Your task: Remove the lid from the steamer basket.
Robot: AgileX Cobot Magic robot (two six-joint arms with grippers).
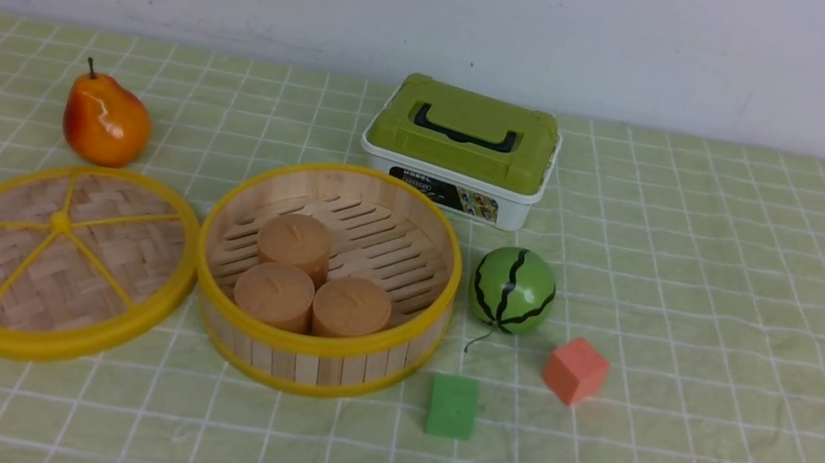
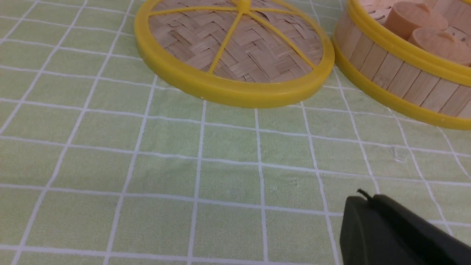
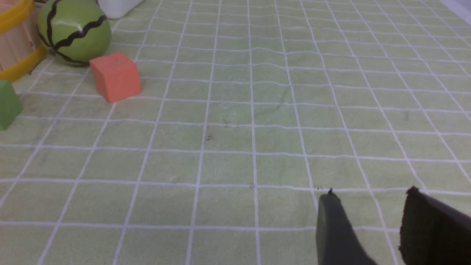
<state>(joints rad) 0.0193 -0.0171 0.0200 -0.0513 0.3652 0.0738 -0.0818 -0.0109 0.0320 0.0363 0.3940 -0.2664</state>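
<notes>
The lid point(image 1: 58, 258), a woven bamboo disc with a yellow rim and spokes, lies flat on the cloth just left of the steamer basket point(image 1: 312, 358), its rim next to the basket's. The basket is uncovered and holds three round tan cakes point(image 1: 296, 241). Neither gripper shows in the front view. In the left wrist view my left gripper point(image 2: 362, 198) is shut and empty, low over the cloth, apart from the lid point(image 2: 235, 48) and the basket point(image 2: 397, 79). In the right wrist view my right gripper point(image 3: 371, 195) is open and empty, well apart from the basket point(image 3: 14, 44).
A pear point(image 1: 106, 118) stands behind the lid. A white box with an olive-green top point(image 1: 461, 147) stands behind the basket. A watermelon ball point(image 1: 512, 289), an orange cube point(image 1: 575, 370) and a green cube point(image 1: 452, 406) lie to the basket's right.
</notes>
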